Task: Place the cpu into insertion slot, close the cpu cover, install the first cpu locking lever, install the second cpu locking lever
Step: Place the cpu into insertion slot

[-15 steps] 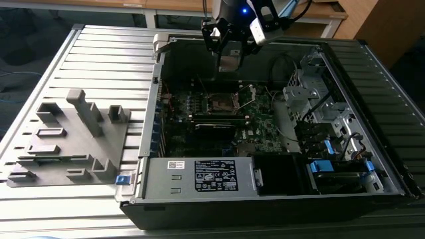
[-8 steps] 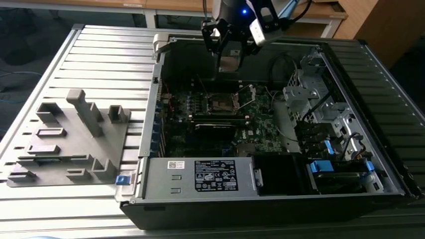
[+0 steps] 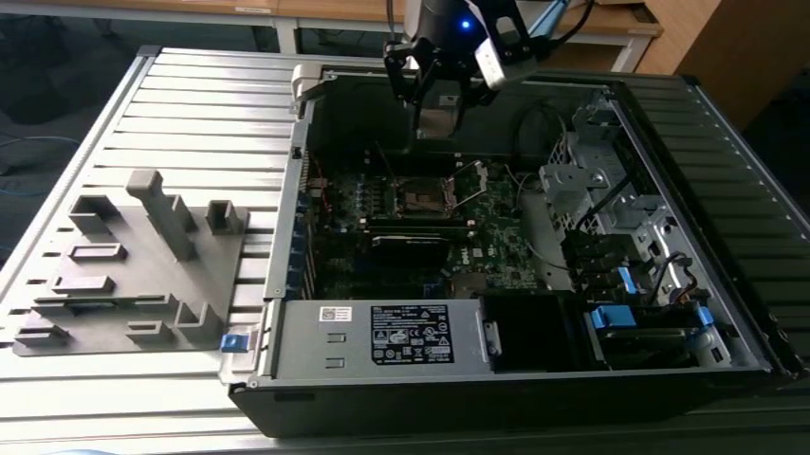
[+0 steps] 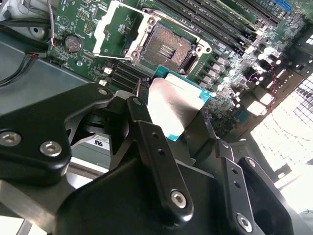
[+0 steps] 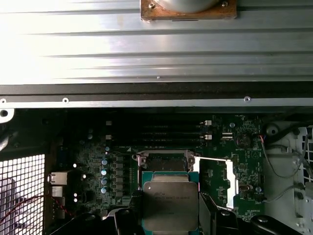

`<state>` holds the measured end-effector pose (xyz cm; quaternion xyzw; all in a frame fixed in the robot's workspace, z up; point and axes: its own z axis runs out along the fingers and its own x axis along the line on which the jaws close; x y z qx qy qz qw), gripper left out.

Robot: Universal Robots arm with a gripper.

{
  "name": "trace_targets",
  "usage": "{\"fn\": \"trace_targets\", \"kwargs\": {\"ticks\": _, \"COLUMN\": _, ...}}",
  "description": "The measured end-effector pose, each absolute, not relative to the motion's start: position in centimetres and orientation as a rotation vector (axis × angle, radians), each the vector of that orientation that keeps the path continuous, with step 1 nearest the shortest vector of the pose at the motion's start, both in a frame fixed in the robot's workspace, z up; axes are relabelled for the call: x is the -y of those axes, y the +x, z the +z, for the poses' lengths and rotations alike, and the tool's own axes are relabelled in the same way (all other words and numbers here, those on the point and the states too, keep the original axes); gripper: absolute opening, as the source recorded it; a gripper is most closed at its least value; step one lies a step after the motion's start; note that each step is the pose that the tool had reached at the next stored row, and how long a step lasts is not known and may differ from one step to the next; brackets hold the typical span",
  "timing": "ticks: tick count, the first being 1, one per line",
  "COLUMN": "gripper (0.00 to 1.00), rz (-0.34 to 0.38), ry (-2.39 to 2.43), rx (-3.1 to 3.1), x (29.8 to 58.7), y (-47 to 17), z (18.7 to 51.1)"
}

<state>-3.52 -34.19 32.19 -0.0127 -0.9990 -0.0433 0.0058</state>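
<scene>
The hand, clamped on the cpu, hangs above the bare insertion slot; the cpu cover stands swung aside. A tilted or misrotated descent would likely jam the chip and damage the slot.

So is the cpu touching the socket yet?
Apart. In the exterior view the hand holds the cpu well above the open socket, with the dark case interior showing between them.

black label on power supply: white print, too small to read | white sticker beside it: barcode | cpu top: faint engraved lines, illegible | white tag: mark unclear
</scene>
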Motion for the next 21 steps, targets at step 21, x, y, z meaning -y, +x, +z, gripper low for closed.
{"fn": "trace_targets", "kwargs": {"ticks": 21, "gripper": 0.54, "rz": -0.135, "ry": -0.04, "rx": 3.127, "x": 34.19, "y": -3.52, "z": 31.46}}
